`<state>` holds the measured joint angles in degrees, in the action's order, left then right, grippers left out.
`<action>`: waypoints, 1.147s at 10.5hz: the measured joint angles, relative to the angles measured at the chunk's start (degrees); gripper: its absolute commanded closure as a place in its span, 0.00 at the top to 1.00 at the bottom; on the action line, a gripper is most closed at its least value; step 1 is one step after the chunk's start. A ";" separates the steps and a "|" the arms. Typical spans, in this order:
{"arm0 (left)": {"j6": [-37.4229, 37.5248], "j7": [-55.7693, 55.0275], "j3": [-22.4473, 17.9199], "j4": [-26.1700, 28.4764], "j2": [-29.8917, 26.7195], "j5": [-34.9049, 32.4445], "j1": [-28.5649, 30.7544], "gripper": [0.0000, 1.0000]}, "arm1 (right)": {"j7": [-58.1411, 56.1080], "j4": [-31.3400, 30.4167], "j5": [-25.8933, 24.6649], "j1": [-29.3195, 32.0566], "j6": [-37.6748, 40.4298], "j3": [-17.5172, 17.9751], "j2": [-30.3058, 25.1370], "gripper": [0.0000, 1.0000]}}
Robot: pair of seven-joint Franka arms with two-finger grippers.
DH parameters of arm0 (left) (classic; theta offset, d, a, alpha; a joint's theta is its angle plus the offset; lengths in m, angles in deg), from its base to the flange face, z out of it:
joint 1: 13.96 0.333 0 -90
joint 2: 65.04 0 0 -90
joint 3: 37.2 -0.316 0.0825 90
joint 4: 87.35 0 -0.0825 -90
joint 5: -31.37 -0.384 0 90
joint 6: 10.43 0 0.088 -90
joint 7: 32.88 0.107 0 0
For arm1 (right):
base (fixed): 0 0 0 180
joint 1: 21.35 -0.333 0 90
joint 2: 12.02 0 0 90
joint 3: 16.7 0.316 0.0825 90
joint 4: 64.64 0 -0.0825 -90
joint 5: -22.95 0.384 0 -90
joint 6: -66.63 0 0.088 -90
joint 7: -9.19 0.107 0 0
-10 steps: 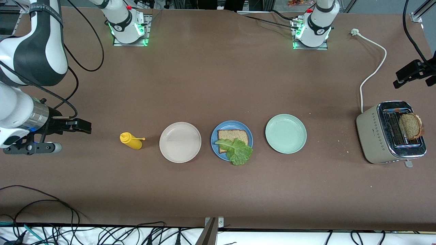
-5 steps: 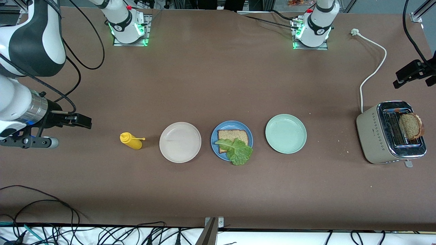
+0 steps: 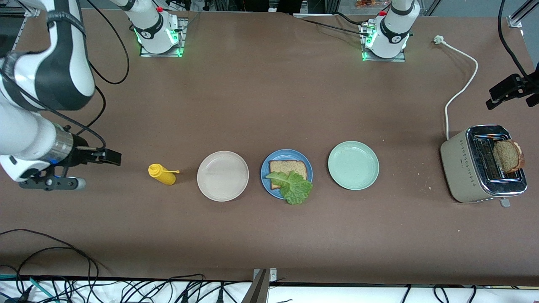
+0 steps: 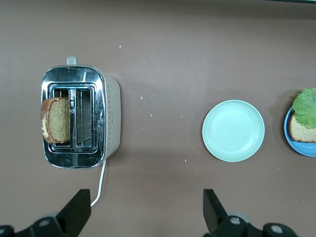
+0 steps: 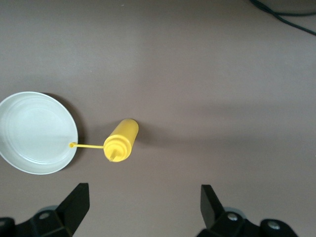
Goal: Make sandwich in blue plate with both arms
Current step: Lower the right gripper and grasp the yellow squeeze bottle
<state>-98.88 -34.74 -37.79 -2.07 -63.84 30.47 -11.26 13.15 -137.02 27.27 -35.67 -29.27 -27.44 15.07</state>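
So the round matte blue plate (image 3: 286, 173) sits mid-table with one toasted bread slice (image 3: 288, 168) and ruffled lettuce (image 3: 294, 187). The right gripper (image 3: 110, 157), jaws wide and empty, just drifted toward the yellow squeeze bottle (image 3: 162, 174). The left gripper (image 4: 143, 215), open too, waits over the beige toaster (image 3: 482, 164) with its second slice (image 3: 508, 156).

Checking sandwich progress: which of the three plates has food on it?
The blue plate, the middle one of the row, holds a bread slice and a lettuce leaf. The beige plate and mint-green plate hold nothing.

Tabletop (image 3: 269, 97): matte brown. Blue plate (image 3: 265, 168); brown toast (image 3: 287, 167); green lettuce (image 3: 294, 188). Plates: pale beige (image 3: 222, 176), mint-green (image 3: 353, 165). Squeeze bottle (image 3: 162, 174): yellow. Toaster (image 3: 463, 166): beige, chrome top.
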 measured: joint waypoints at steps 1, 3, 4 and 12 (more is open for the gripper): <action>0.00 0.00 0.00 0.00 0.00 0.00 0.00 1.00 | -4.64 -1.76 1.77 0.26 -2.45 -0.08 0.43 1.00; 0.03 0.00 0.01 0.00 0.01 0.00 0.02 1.00 | -15.33 -3.51 8.83 3.06 -3.67 -0.65 0.87 1.00; 0.04 0.00 0.00 0.00 0.02 0.00 0.04 1.00 | -22.40 -4.14 12.79 5.52 -3.84 -0.83 1.21 1.00; 0.20 0.00 -0.02 0.00 0.04 0.00 0.31 1.00 | -82.22 -12.50 46.17 16.23 -2.07 -0.97 7.64 0.99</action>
<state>-98.68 -34.74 -37.81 -2.08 -63.80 30.47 -10.95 -69.07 -149.52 73.44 -19.44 -31.35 -28.41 22.72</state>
